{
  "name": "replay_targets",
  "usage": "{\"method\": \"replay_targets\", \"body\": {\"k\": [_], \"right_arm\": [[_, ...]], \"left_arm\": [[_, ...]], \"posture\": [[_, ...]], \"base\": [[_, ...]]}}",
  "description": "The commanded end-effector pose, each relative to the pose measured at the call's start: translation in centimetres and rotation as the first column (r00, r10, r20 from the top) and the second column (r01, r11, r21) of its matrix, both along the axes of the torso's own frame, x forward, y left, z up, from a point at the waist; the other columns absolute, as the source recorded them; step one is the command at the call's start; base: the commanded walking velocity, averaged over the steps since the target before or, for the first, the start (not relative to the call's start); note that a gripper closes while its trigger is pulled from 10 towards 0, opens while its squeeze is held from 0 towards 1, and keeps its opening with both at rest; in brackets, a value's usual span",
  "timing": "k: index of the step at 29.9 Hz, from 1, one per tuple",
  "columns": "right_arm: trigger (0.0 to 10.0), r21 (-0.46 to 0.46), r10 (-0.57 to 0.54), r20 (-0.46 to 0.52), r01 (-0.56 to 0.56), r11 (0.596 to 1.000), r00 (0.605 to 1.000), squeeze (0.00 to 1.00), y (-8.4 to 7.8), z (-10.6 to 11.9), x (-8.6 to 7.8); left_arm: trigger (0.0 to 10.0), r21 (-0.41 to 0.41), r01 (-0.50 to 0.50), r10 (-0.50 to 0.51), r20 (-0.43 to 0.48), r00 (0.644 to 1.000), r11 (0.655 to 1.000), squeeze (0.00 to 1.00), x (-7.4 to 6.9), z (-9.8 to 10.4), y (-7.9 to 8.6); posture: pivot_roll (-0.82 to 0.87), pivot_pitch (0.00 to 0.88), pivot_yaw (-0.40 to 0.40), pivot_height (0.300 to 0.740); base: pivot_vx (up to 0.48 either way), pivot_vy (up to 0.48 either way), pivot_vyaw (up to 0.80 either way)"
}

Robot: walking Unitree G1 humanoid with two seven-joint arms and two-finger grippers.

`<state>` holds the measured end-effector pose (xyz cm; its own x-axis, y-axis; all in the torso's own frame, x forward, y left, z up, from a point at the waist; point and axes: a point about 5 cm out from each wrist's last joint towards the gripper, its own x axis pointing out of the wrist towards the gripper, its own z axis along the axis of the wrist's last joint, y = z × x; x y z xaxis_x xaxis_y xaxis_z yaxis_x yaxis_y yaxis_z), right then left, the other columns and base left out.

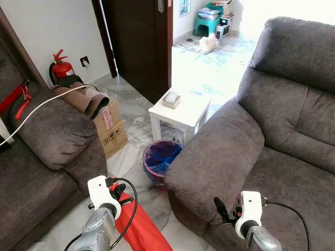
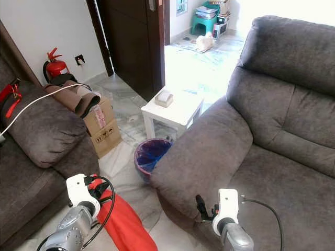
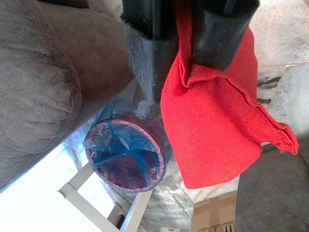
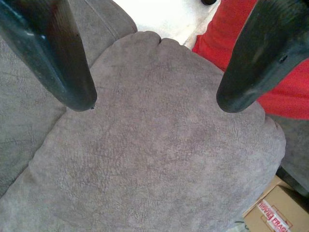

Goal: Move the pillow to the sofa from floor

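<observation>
The red pillow [image 1: 140,231] hangs just above the marble floor between the two sofas, pinched by one edge in my left gripper [image 1: 118,194]. In the left wrist view the two black fingers [image 3: 147,72] are shut on its folded red cloth [image 3: 217,130]. The grey sofa [image 1: 293,136] stands on the right, its wide armrest [image 1: 214,157] nearest to me. My right gripper [image 4: 157,102] hovers open over that armrest, holding nothing; its black finger [image 1: 220,209] shows low in the left eye view.
A bin with a blue liner [image 1: 159,157] stands on the floor beside the armrest, by a white side table [image 1: 180,110]. A second grey sofa [image 1: 47,130] is on the left, with a cardboard box [image 1: 111,128], a fire extinguisher [image 1: 62,67] and a dark door [image 1: 138,36] beyond.
</observation>
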<state>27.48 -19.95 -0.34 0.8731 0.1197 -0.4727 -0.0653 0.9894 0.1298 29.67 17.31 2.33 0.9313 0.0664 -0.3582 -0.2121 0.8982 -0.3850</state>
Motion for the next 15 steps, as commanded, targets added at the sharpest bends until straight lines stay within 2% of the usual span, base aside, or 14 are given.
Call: {"method": "replay_targets", "body": {"k": [1, 3, 15], "right_arm": [[10.0, -0.001, 0.002, -0.008, -0.002, 1.000, 1.000, 0.00, 0.11, -0.25, -0.16], [10.0, 0.001, -0.001, -0.005, 0.001, 1.000, 1.000, 0.00, 0.08, -0.21, -0.12], [10.0, 0.014, -0.004, -0.001, 0.004, 1.000, 1.000, 0.00, 0.42, -0.23, -0.12]], "left_arm": [[10.0, 0.015, -0.008, 0.006, 0.094, 0.996, 1.000, 0.00, 1.14, 1.72, 0.32], [10.0, 0.012, -0.011, 0.010, 0.098, 0.995, 1.000, 0.00, 1.19, 1.79, 0.35], [10.0, 0.010, -0.020, 0.019, 0.096, 0.995, 1.000, 0.00, 1.32, 1.96, 0.53]], "posture": [[0.00, 0.092, 0.059, 0.740], [0.00, 0.093, 0.059, 0.740], [0.01, 0.107, 0.062, 0.740]], "base": [[0.000, 0.000, 0.00], [0.000, 0.000, 0.00], [-0.256, 0.000, 0.00]]}}
